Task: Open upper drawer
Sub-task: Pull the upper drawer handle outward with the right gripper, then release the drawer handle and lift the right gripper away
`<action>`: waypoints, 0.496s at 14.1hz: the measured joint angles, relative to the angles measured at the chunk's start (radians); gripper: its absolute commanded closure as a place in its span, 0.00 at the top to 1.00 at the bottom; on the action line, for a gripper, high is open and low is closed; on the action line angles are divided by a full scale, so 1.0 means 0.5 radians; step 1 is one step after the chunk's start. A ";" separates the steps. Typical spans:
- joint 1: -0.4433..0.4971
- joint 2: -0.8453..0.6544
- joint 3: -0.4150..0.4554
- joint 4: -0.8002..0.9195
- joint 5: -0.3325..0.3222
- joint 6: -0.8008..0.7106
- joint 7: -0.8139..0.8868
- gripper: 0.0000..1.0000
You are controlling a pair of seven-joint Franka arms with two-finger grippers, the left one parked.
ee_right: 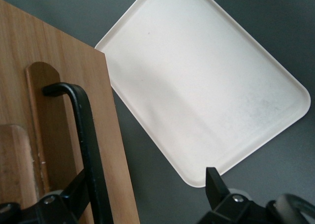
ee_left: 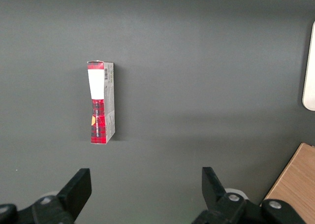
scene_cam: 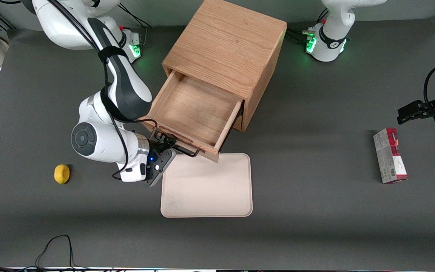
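Oak upper drawer (scene_cam: 196, 113) is standing pulled well out of the cabinet (scene_cam: 225, 49), its front overhanging the cream tray (scene_cam: 210, 189). The gripper (scene_cam: 166, 145) is sitting spread at the black handle (ee_right: 86, 145); the wrist view alone is showing one finger (ee_right: 74, 197) touching the bar, which is running along the drawer front.

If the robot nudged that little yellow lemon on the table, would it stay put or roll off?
The lemon looks rounded with nothing beside it on the flat table, so a push would probably send it rolling, likely wobbling since it is not a perfect ball. It seems small and firm, so probably easy to pinch. The gripper is at the upper drawer handle, apparently open.
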 measured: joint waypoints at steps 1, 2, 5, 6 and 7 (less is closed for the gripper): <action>-0.007 0.013 0.000 0.020 0.002 0.000 0.000 1.00; -0.015 0.029 0.000 0.048 0.007 0.000 0.000 1.00; -0.042 0.079 0.000 0.131 0.027 0.001 0.000 1.00; -0.049 0.096 0.000 0.157 0.028 0.001 0.000 1.00; -0.054 0.109 0.000 0.176 0.028 0.001 0.000 1.00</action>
